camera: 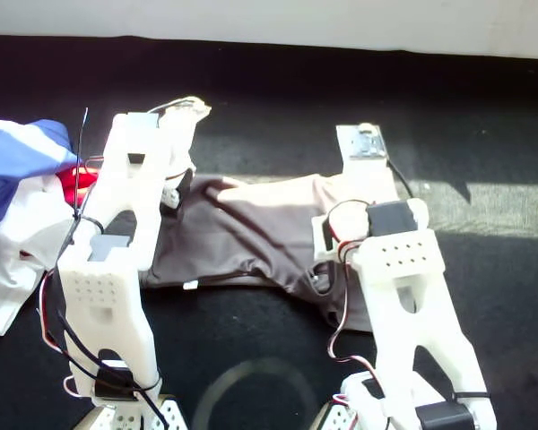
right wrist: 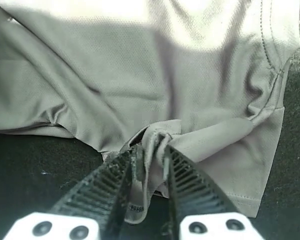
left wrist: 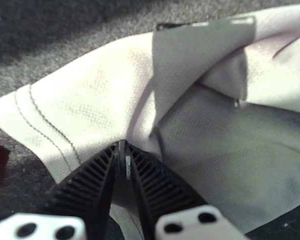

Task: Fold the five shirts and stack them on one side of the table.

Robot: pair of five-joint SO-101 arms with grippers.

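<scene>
A grey-brown shirt (camera: 242, 235) lies spread across the middle of the dark table, partly lit by sun. My left gripper (left wrist: 124, 159) is shut on a fold of this shirt (left wrist: 200, 125) near its hemmed left edge. My right gripper (right wrist: 151, 159) is shut on a bunched fold of the same shirt (right wrist: 155, 75) near its front right edge. In the high view the left arm (camera: 117, 260) covers the shirt's left end and the right arm (camera: 399, 269) covers its right part.
A heap of other shirts, blue (camera: 18, 157), white (camera: 13, 260) and red (camera: 72, 184), lies at the table's left edge. A small camera board (camera: 363, 141) sits on the right arm. Dark tablecloth (camera: 484, 143) stretches bare at the far right.
</scene>
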